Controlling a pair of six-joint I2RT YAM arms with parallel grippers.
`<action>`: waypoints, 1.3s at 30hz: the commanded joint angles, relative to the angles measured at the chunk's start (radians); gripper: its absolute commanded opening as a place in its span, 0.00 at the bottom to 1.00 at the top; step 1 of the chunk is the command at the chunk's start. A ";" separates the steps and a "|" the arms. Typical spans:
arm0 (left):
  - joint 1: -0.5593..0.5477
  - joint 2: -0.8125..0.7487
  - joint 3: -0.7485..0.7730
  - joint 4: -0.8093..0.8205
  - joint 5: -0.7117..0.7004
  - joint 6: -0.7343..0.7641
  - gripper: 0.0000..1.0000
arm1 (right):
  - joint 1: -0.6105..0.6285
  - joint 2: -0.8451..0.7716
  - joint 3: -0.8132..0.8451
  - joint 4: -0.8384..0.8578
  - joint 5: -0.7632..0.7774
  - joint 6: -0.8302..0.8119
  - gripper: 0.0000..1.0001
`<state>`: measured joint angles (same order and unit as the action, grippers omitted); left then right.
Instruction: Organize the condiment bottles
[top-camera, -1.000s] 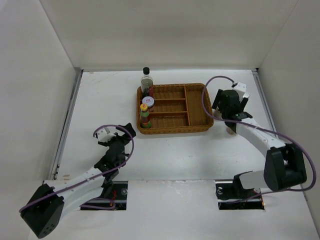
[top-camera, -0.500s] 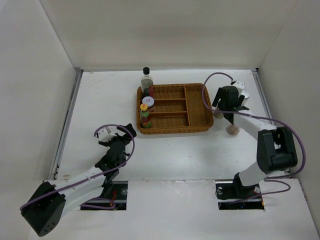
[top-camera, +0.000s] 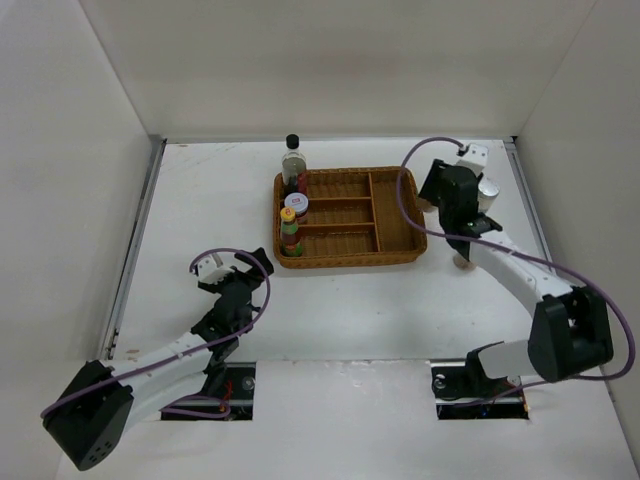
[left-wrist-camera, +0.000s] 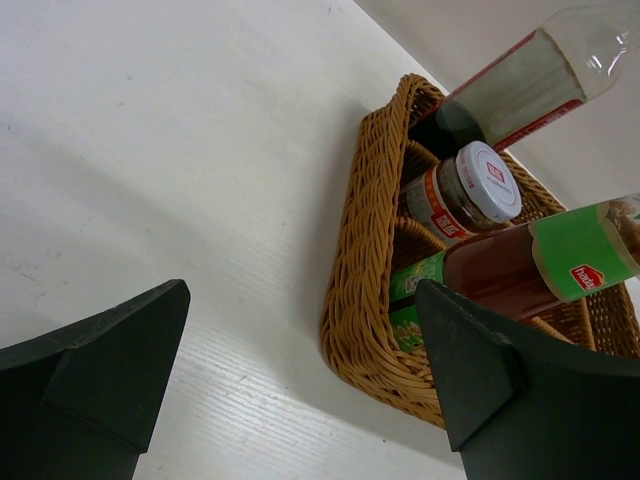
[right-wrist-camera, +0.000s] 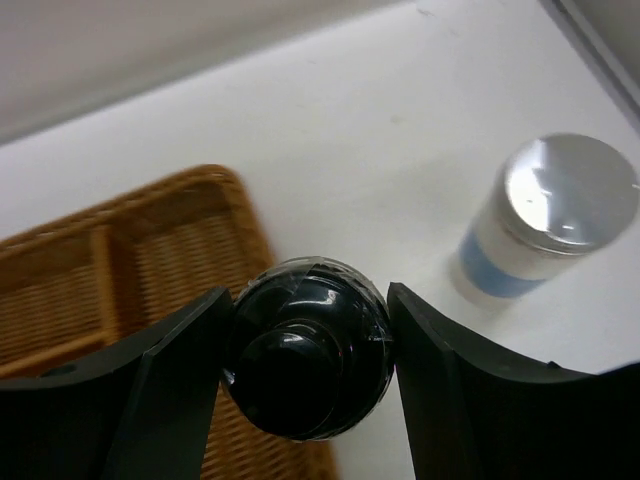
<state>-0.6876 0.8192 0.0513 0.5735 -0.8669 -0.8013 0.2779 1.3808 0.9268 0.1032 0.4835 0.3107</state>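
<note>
1. White counter (top-camera: 200, 200) with pale walls on three sides. One brown wicker tray (top-camera: 395, 212) sits mid-counter, and I place everything against it.
2. My right jaws are clamped on the black-capped bottle (right-wrist-camera: 305, 355). On the right wrist view I see its cap end-on, with a finger pressed to each side. Its long axis therefore is tipped well over, in line with the jaws.
3. The relation that matters is that this bottle sits just beside the tray's right rim, with the tray lying to its left. I judge the coming move to be a short carry leftward over that rim into a free compartment. I can't tell whether its base is off the counter.
4. My left jaws stand wide apart, holding nothing, off the tray's near-left corner and close beside it.
5. To the right of the tray, the silver-capped bottle (right-wrist-camera: 545, 215) stands upright on the counter. The pink-capped shaker (top-camera: 463, 262) is near the tray's near-right corner, half hidden under my right arm (top-camera: 510, 270). That arm is much the nearer to both.
6. At the tray's left end are the white-lidded jar (left-wrist-camera: 470, 190) and the yellow-capped red sauce (top-camera: 290, 235). The tall clear bottle (top-camera: 293, 158) is at the far-left corner, and I can't tell if it is inside the rim.
7. Count:
   - Six bottles: three at the left end, one in my jaws, two loose to the right.
   - One tray.
   - Two arms.
</note>
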 joint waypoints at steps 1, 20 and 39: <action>0.000 0.011 -0.019 0.054 0.005 -0.015 1.00 | 0.143 -0.049 0.049 0.098 0.000 -0.016 0.55; 0.003 -0.008 -0.027 0.058 0.012 -0.018 1.00 | 0.626 0.279 0.260 0.127 -0.026 0.054 0.56; 0.003 -0.018 -0.027 0.057 0.012 -0.019 1.00 | 0.665 0.307 0.253 0.037 -0.002 0.096 0.85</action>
<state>-0.6876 0.8185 0.0513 0.5919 -0.8589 -0.8085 0.9314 1.7531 1.1454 0.1368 0.4576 0.3923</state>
